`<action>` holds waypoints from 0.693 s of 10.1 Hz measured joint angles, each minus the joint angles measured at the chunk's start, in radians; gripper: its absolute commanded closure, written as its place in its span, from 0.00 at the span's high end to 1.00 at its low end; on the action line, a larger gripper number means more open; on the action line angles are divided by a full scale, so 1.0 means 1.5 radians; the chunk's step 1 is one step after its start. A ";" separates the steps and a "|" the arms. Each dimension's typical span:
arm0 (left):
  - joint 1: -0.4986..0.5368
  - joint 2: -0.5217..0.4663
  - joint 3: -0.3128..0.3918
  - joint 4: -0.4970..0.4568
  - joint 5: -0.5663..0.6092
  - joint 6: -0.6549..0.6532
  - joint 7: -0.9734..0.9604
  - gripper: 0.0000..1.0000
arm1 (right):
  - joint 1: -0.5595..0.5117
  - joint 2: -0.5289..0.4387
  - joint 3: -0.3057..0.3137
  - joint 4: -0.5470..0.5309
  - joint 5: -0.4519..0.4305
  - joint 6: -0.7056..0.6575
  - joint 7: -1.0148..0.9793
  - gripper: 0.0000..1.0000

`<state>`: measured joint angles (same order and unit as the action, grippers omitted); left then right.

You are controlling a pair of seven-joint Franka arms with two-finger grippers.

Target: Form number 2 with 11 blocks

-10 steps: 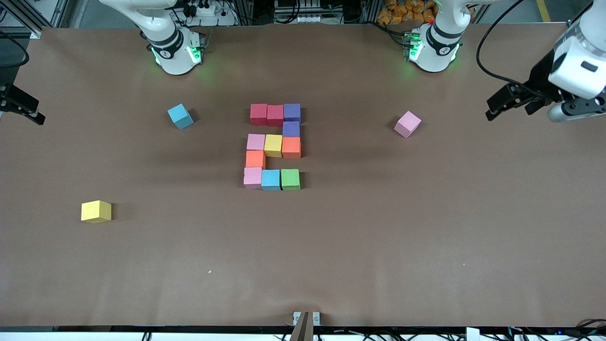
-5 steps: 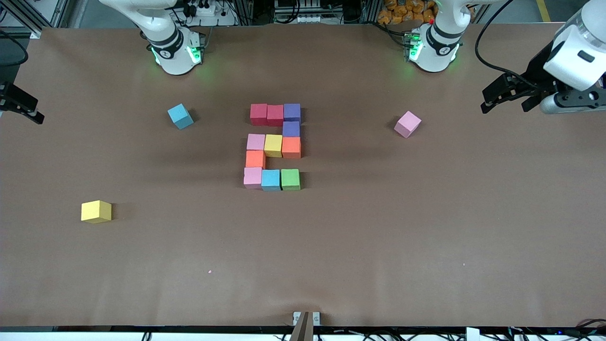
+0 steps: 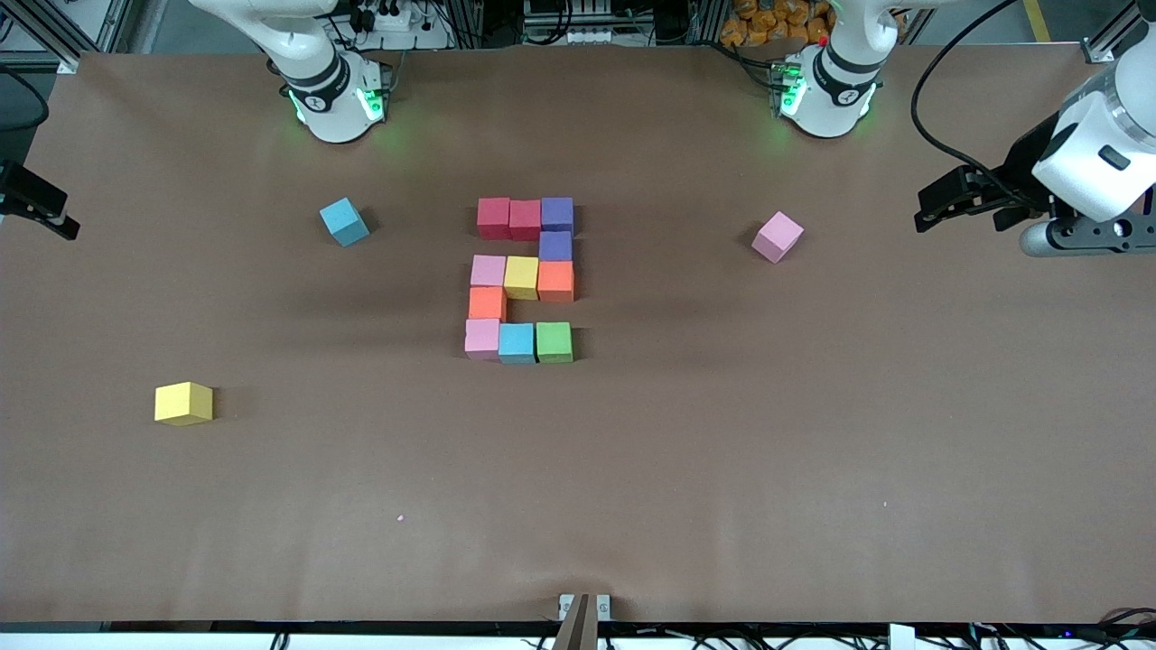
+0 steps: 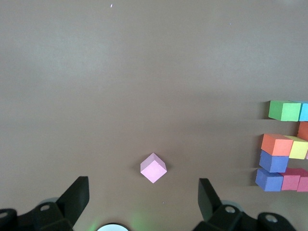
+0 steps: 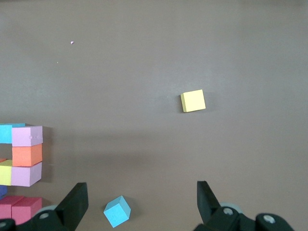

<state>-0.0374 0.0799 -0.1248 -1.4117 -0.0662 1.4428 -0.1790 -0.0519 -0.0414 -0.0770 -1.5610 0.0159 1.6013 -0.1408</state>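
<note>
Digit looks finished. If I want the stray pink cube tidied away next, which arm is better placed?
Left. The pink cube lies toward the left arm's end of the table, and the open left gripper hangs over that end. The right gripper, also open, waits over the right arm's end.

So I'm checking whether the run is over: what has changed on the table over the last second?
Only the arms shifted a little. The left gripper, open and empty at the left arm's end of the table, drifted slightly away from the robots' bases. The right gripper, open at the right arm's end, edged outward. The number 2 and the loose pink block, blue block and yellow block stayed put.
</note>
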 measured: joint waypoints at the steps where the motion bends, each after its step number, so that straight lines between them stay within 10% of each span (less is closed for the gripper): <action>1: -0.003 -0.001 -0.005 0.005 0.030 0.014 0.034 1.00 | -0.003 0.000 -0.001 0.000 0.000 0.001 0.005 1.00; 7: -0.008 -0.015 -0.036 0.018 0.056 0.040 0.054 1.00 | -0.014 -0.001 -0.004 0.001 0.017 0.002 0.034 1.00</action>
<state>-0.0498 0.0567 -0.1788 -1.3841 0.0181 1.5024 -0.0974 -0.0722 -0.0431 -0.0826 -1.5602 0.0408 1.6042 -0.0891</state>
